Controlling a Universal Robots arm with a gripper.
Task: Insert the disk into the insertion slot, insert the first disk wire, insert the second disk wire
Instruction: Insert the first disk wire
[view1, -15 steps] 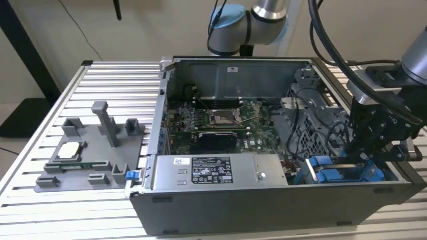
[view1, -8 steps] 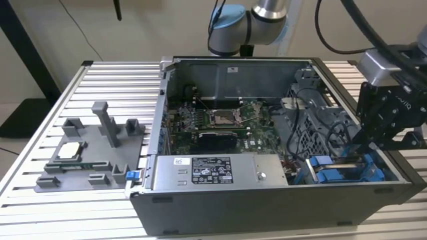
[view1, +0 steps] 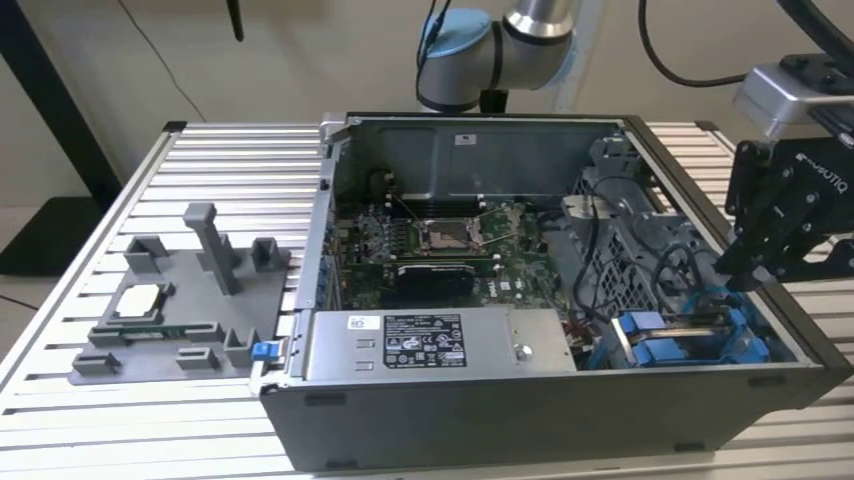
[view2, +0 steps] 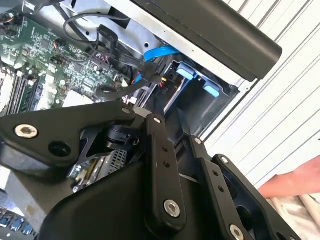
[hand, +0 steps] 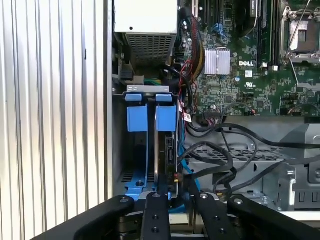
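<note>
First wrist view: 1 disk (hand: 167, 150) stands edge-on by 2 blue tabs (hand: 136, 119), 1 end effector (hand: 177, 197) close by, grasp impossible to tell.

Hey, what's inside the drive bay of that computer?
The disk stands on edge in the bay, beside what seems an empty blue frame. The gripper covers one end.
</note>
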